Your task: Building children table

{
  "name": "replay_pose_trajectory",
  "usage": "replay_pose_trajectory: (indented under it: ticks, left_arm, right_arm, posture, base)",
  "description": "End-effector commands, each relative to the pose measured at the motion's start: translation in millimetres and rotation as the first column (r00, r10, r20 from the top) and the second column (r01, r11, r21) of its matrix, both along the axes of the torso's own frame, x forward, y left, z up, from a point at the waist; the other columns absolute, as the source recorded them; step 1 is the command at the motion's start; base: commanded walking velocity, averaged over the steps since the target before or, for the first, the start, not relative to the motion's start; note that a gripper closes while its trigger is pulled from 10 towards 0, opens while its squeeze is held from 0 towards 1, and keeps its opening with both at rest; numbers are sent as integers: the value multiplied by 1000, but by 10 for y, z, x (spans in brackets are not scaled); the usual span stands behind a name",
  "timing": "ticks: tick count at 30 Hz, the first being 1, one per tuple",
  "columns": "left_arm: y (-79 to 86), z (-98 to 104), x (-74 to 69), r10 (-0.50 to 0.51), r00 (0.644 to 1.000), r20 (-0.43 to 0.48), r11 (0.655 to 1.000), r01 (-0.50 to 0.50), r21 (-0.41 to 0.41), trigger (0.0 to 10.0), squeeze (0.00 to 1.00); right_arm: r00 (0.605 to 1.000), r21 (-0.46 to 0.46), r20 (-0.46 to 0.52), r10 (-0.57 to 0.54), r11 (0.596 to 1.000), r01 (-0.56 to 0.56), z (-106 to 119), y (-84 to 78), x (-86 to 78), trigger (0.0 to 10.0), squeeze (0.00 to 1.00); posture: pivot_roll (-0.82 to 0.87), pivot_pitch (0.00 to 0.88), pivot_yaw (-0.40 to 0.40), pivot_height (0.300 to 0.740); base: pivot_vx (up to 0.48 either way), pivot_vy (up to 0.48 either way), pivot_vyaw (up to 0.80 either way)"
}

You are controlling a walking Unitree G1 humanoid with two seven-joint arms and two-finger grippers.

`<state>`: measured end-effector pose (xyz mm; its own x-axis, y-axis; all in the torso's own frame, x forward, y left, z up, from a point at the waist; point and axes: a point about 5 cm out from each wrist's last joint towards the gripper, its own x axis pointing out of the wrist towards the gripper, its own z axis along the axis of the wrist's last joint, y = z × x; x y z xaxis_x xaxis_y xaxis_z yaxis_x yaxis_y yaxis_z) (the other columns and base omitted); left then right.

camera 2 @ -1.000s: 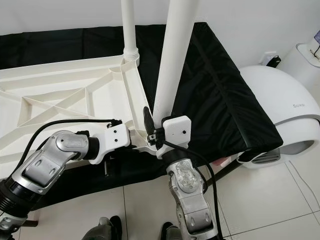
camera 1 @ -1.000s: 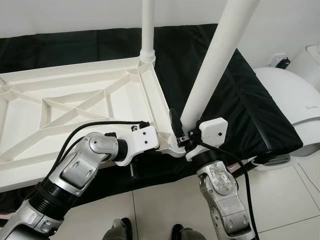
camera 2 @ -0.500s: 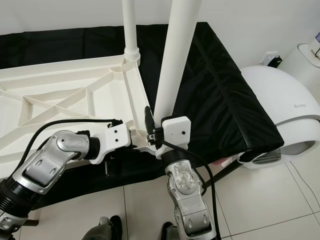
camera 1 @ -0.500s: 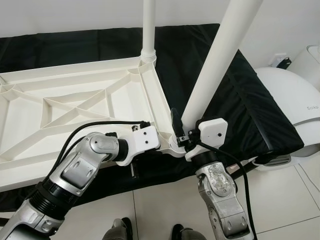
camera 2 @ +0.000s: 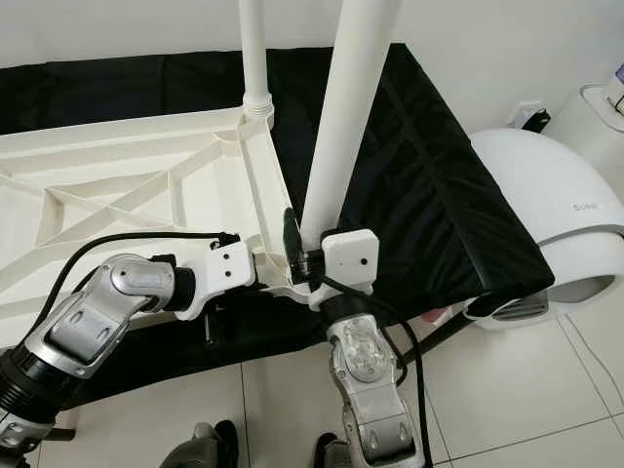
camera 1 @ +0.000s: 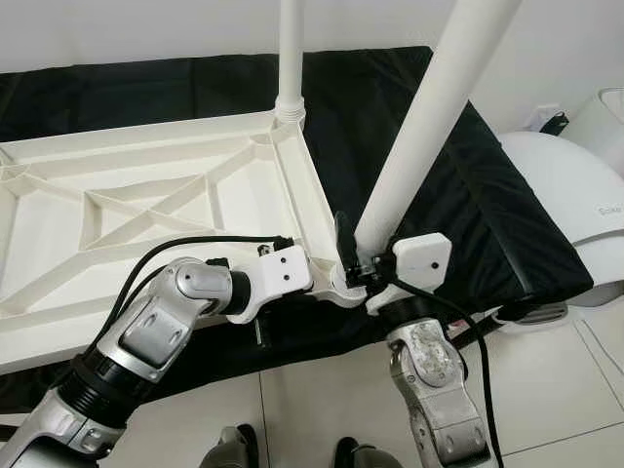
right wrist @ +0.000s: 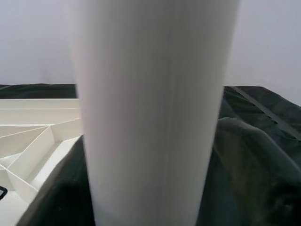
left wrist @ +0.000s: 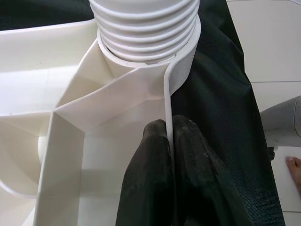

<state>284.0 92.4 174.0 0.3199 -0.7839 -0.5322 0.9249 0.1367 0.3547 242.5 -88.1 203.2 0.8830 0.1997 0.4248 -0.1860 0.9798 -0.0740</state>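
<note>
our left gripper (left wrist: 168, 155) pinches the thin edge wall of the white tabletop (camera 1: 146, 210), which lies upside down on a black cover (camera 1: 468, 185), just beside the corner socket (left wrist: 146, 37). our right gripper (camera 1: 353, 268) seems clamped on the base of the near white leg (camera 1: 424, 117) at that corner, though its fingers are mostly hidden. a second leg (camera 1: 290, 49) stands in the far corner. to the right sits a white domed appliance (camera 1: 570, 195) with grey lettering too blurred for us to read.
</note>
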Motion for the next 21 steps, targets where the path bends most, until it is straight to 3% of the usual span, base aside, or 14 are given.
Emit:
replay_pose_trajectory:
  ticks: [1,9,10,11,12,13,21]
  left_arm:
    - [87,-226,-1,62,996,-63,996,-58,67,10000,0]
    - [81,-224,4,64,996,-61,996,-60,64,10000,0]
    - [81,-225,4,65,996,-61,996,-61,63,10000,0]
    - [81,-225,4,65,996,-61,996,-61,63,10000,0]
    - [80,-225,4,65,996,-61,996,-61,63,10000,0]
    - [79,-225,4,65,996,-61,996,-61,63,10000,0]
    - [77,-224,8,62,996,-61,996,-58,64,10000,0]
  right_arm:
    - [995,-3,-67,-70,998,70,-135,-132,19,10000,1000]
    - [999,18,-45,-14,1000,15,-100,-90,-3,10000,1000]
    - [999,14,-47,-6,1000,6,-104,-88,2,10000,863]
    - [999,14,-47,-6,1000,6,-104,-88,2,10000,863]
    - [999,19,-52,5,1000,-4,-109,-86,6,10000,302]
    - [999,21,-52,12,1000,-11,-109,-86,10,10000,0]
    - [990,39,-72,124,992,-122,-94,-103,97,10000,0]
  posture:
    - [-27,219,-6,740]
    - [-28,214,-9,740]
    - [-29,212,-8,740]
    - [-29,212,-8,740]
    - [-29,211,-8,740]
    - [-29,211,-8,740]
    - [-32,210,-2,740]
  base:
    - [0,0,0]
    - [0,0,0]
    - [0,0,0]
    - [0,0,0]
    - [0,0,0]
    - [0,0,0]
    - [0,0,0]
